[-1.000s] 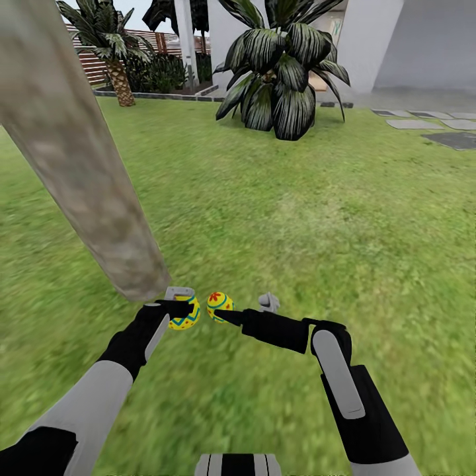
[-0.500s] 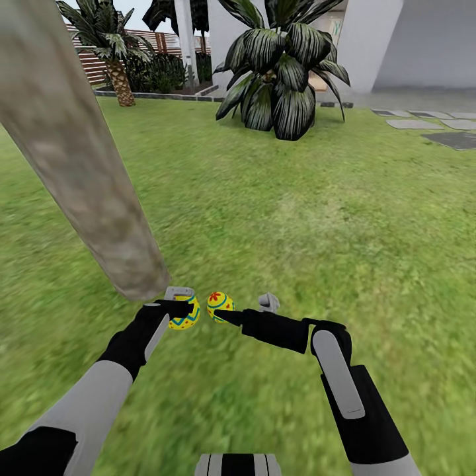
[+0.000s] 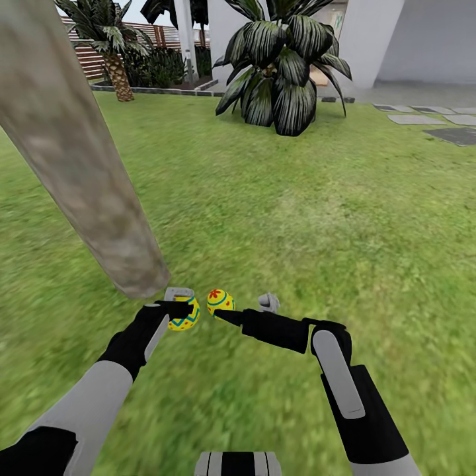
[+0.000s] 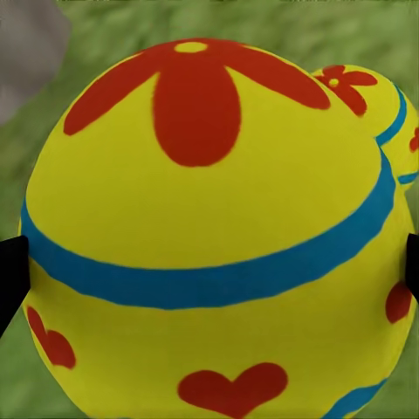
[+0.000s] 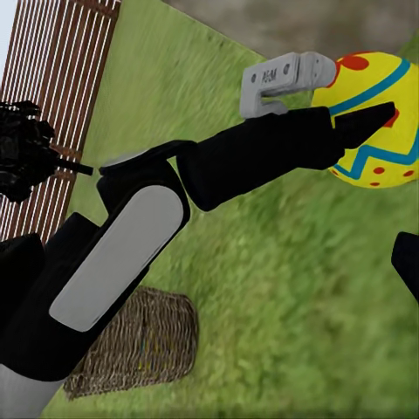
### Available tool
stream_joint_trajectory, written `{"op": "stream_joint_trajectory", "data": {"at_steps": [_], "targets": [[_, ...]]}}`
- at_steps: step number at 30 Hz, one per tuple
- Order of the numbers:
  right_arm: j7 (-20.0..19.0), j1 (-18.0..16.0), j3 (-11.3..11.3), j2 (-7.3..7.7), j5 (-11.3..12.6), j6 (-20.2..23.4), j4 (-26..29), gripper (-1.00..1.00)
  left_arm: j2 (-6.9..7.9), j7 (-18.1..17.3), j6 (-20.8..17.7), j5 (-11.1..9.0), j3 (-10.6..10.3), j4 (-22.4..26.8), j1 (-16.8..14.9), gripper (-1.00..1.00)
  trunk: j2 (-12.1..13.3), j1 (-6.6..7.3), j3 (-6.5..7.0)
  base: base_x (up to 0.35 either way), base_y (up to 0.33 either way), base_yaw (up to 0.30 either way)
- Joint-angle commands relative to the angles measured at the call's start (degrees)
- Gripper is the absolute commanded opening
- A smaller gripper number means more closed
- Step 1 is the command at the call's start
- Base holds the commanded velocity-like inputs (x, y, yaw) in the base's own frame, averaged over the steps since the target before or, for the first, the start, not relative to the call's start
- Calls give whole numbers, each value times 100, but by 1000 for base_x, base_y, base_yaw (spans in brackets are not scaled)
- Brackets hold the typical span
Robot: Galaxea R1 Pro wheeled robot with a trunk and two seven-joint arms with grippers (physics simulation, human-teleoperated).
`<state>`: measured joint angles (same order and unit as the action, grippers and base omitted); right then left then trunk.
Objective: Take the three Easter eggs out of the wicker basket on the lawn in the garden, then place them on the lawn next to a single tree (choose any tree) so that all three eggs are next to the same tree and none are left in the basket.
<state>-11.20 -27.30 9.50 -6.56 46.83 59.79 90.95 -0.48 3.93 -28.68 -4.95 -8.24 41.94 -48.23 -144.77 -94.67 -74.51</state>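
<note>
At the left, the tree trunk meets the lawn. Just beside its foot the left gripper has its jaws clamped on one Easter egg. A second egg lies on the grass next to it, with the right gripper spread open beside it, holding nothing. I judge one egg delivered; the third is unseen. The wicker basket stands behind on grass. Beyond are a broad-leaved plant, slat fence and paving.
</note>
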Motion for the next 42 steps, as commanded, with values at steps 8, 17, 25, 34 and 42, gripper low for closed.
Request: {"op": "stream_joint_trajectory", "data": {"at_steps": [8,17,25,34,42], "targets": [[-58,0,-9,-3,-60,21,2,100,4,50,-24,-50,-19,18,-2,-100,-7,-9,-93,0,0,0],[-57,-1,-9,-3,-60,21,2,100,2,55,-15,-50,-23,36,34,-100,-14,-22,-204,0,0,0],[-58,0,-8,-3,-60,21,2,100,-4,50,-15,-50,-28,42,41,-100,-18,-30,-270,0,0,0],[-58,0,-6,-3,-60,21,2,100,-5,56,-15,-51,-37,37,34,-100,-19,-32,-292,0,0,0],[-58,5,-9,-3,-60,21,2,100,-5,56,-15,-50,-30,40,33,-100,-20,-35,-314,0,0,0]]}}
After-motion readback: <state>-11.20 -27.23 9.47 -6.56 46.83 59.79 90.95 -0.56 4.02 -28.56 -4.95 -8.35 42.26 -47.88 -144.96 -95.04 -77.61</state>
